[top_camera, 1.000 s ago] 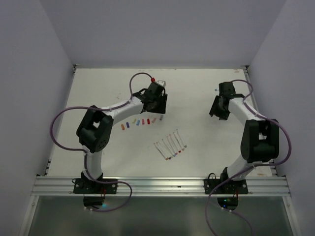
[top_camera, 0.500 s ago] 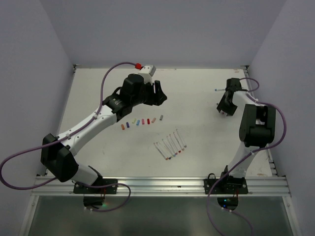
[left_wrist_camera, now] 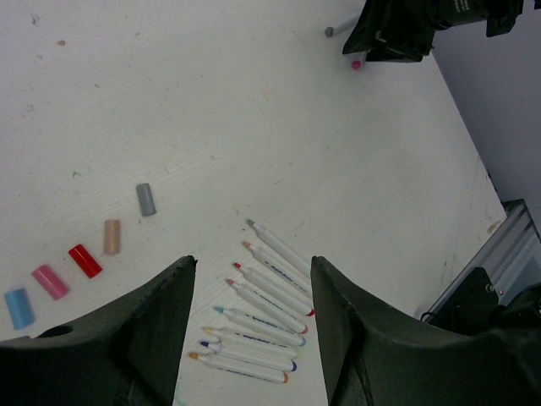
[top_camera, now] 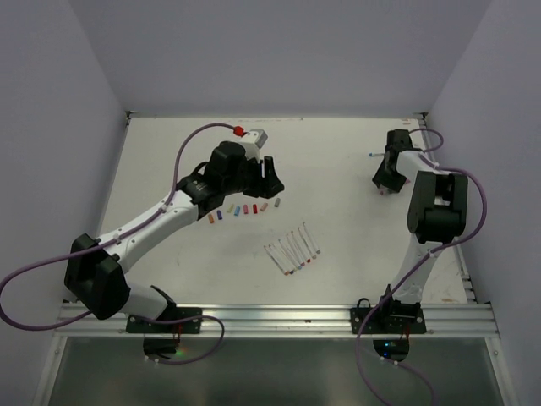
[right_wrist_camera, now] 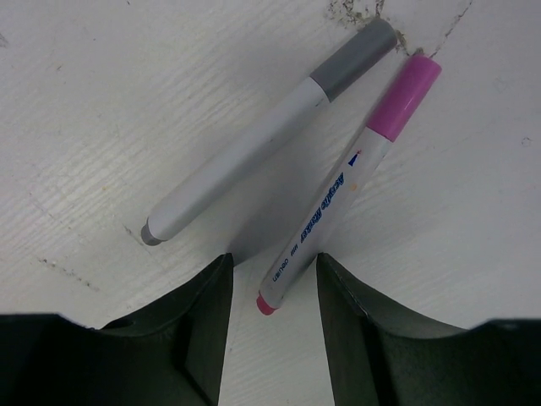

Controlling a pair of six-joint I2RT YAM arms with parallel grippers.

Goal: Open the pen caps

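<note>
The pen caps [top_camera: 243, 209], short smooth plastic cylinders in mixed colours, lie loose in a gently slanting row near the middle of the table [top_camera: 338, 161]. The left wrist view shows blue, pink, red, tan and grey ones, none touching. At 4 o'clock from the row, thin white uncapped pens [top_camera: 292, 249] with coloured tips lie side by side in a fan. The left gripper [top_camera: 272, 184] hovers high over the row's grey end, its matte black jaws spread wide and empty. Toward 2 o'clock on the scuffed, grainy white tabletop, the right gripper [right_wrist_camera: 269, 279] hangs with jaws moderately apart above a grey-capped pen [right_wrist_camera: 254, 144] and a pink-capped pen [right_wrist_camera: 338, 199]. The pink one's tail lies between the fingers.
</note>
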